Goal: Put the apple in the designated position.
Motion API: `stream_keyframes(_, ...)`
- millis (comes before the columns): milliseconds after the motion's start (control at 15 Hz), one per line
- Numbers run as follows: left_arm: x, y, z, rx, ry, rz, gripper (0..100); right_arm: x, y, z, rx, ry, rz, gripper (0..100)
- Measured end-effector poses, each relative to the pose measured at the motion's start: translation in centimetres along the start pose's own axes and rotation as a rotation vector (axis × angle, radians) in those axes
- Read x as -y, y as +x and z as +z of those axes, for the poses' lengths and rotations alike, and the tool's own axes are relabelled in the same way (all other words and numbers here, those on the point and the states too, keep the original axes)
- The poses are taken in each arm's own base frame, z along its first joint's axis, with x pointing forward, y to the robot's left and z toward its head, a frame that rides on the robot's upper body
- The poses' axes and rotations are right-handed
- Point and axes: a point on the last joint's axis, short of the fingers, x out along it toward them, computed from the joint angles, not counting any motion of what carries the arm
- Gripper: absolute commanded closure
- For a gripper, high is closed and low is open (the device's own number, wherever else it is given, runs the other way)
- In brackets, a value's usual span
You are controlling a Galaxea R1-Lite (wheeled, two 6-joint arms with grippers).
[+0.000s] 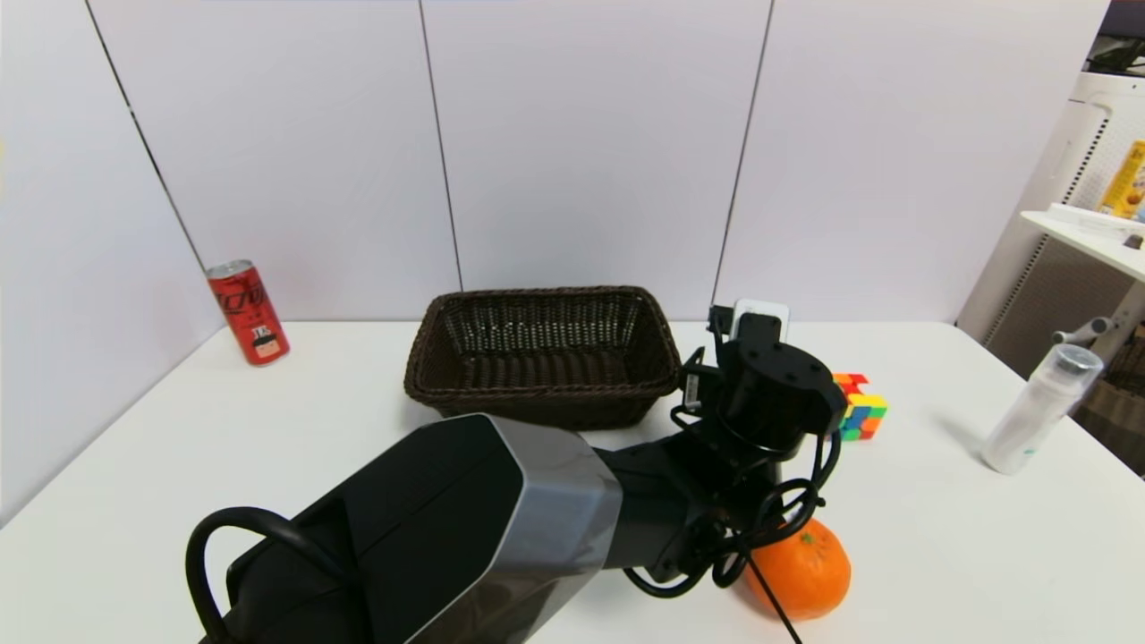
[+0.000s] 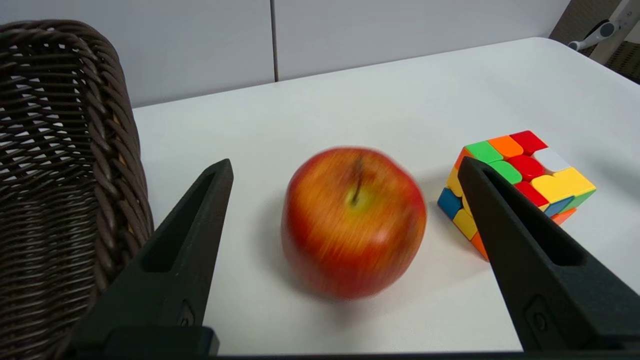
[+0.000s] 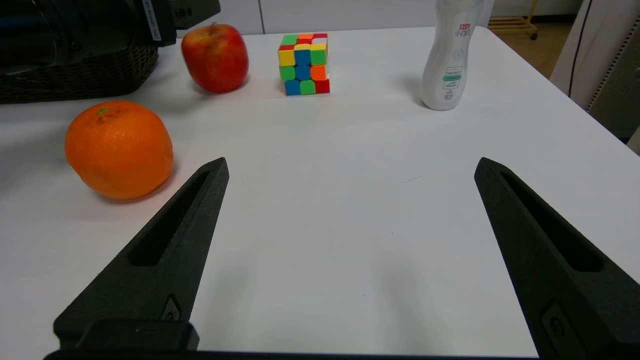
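A: Apple (image 2: 354, 222)?
B: On the white table (image 2: 350, 100), between basket (image 2: 65, 175) and cube (image 2: 520, 185), beyond the left gripper's (image 2: 345, 172) spread fingers, untouched.
A: Right gripper (image 3: 350, 167)?
B: Open, over bare tabletop near the orange (image 3: 120, 147); grey panelled wall (image 1: 581, 134) behind.

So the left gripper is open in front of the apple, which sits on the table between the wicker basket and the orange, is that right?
Not quite. The left gripper is open in front of the apple on the table, but the apple sits between the wicker basket and the Rubik's cube, not the orange, as the left wrist view shows.
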Motion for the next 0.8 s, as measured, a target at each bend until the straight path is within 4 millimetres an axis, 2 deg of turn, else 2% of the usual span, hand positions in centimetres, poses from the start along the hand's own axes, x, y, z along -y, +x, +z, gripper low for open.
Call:
stream_keyframes(200,0.2,-1.2,2.0,-0.003,0.061,-0.013,0,0.0,0.0,0.0,0.001,0.000,0.000,0)
stream_keyframes(333,0.2,-2.8,4.5,-0.019,0.110,-0.030,0,0.0,0.0,0.0,0.001,0.000,0.000,0)
stream_keyframes(467,-0.6,-5.1,7.4,-0.051,0.164,-0.044,0,0.0,0.0,0.0,0.000,0.000,0.000,0)
stream_keyframes(667,-3.9,-10.0,10.9,-0.130,0.227,-0.091,0,0.0,0.0,0.0,0.001,-0.001,0.000,0)
stream_keyframes(800,-8.1,-13.8,11.9,-0.205,0.260,-0.146,0,0.0,0.0,0.0,0.001,0.000,0.000,0)
